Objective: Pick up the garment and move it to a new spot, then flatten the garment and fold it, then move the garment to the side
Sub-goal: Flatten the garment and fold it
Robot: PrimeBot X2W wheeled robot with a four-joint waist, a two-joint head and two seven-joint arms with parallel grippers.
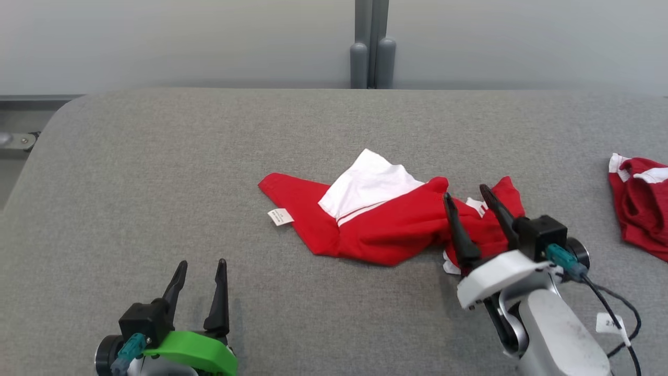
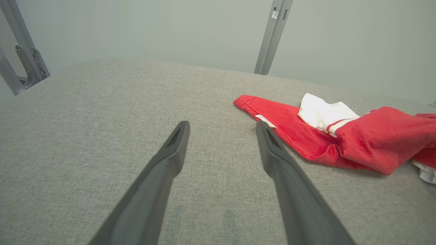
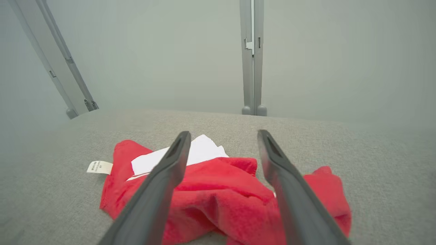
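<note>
My right gripper point(image 1: 464, 191) spread wide over crumpled red garment point(image 1: 386, 230), maybe touching it; left gripper point(image 1: 202, 261) spread too, well apart.

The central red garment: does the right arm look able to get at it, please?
Probably yes: the open right pincer hangs just over the red garment, with nothing between them.

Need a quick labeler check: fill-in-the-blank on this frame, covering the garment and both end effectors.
1. The crumpled garment is red and ____.
2. The right end effector sits over the garment's right end with jaws ____.
3. The left end effector is open over bare ____ table, apart from the garment.
4. A second red garment lies at the table's ____ edge in the head view.
Missing: white; open; grey; right
</note>
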